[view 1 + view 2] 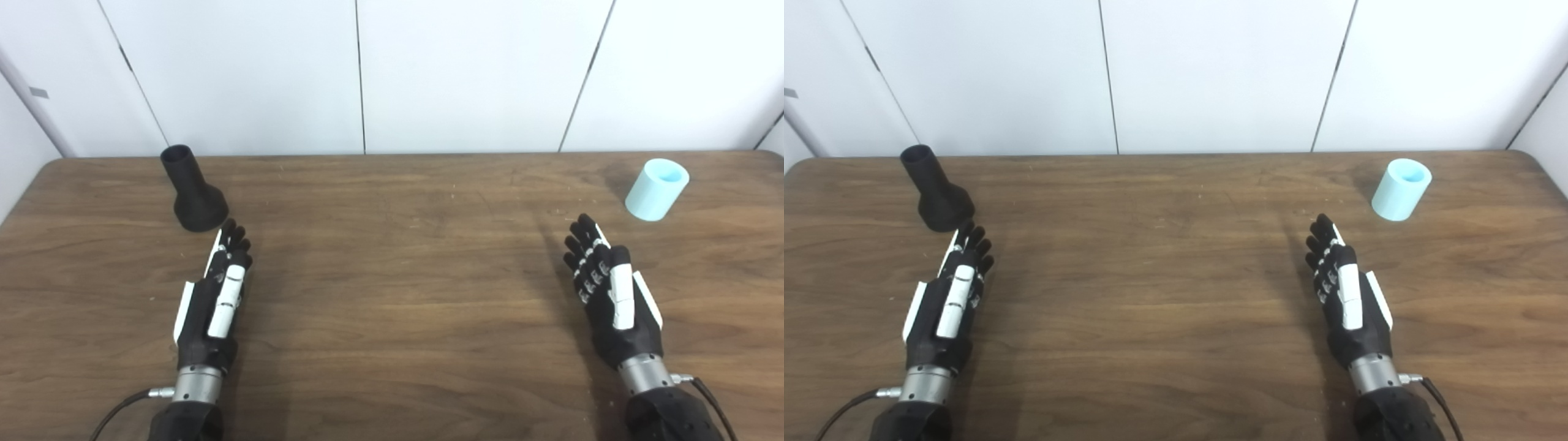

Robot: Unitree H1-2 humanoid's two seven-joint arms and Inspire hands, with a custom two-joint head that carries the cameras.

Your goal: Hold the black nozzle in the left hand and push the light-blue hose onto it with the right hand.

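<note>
Showing a dark wood-grain surface (392,294) backing onto white wall panels (471,73) split by thin dark seams.

Black nozzle (193,191): flared base down, far left. Light-blue hose (656,188): short open cylinder, upright, far right.

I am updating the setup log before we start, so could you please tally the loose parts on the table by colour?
Black: 1, the black nozzle, standing on its wide end near the far left edge of the table.
Light blue: 1, the light-blue hose, a short piece standing near the far right.
Total: 2. Neither the left hand nor the right hand holds anything.
</note>
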